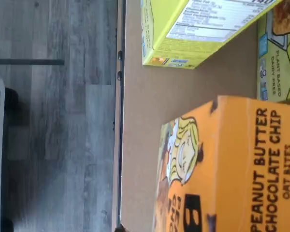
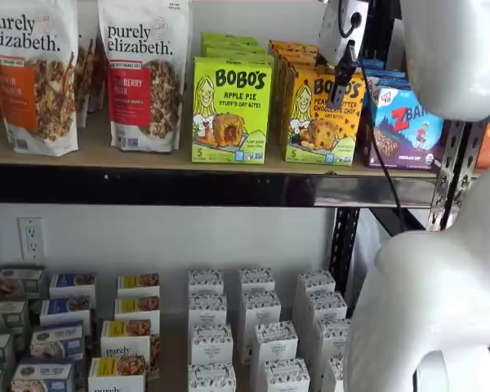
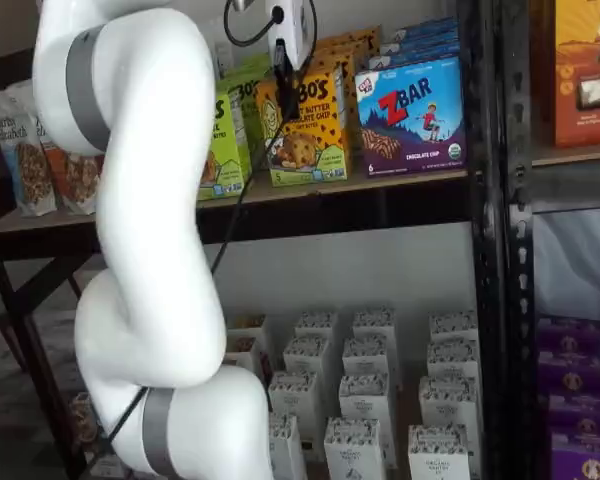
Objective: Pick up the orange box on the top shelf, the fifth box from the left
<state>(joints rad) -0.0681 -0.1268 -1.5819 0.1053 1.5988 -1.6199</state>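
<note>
The orange box point(image 2: 322, 118) stands upright on the top shelf point(image 2: 106, 155), between a lime-green box and a blue box, with more of its kind behind it. It also shows in a shelf view point(image 3: 305, 130). The wrist view shows its front close up point(image 1: 232, 169), with the cartoon girl and "Peanut Butter Chocolate Chip", on the tan board point(image 1: 154, 106). The gripper point(image 2: 339, 90) hangs just in front of the box's upper part, with a cable beside it. It also shows in a shelf view point(image 3: 290, 105). Only a dark finger shows side-on, so I cannot tell whether a gap is there.
A lime-green Apple Pie box point(image 2: 231, 110) stands left of the orange box and a blue Zbar box point(image 2: 404, 122) right of it. Granola bags point(image 2: 143, 73) stand further left. A black upright point(image 3: 490, 200) rises on the right. Small white cartons point(image 2: 253, 327) fill the lower shelf.
</note>
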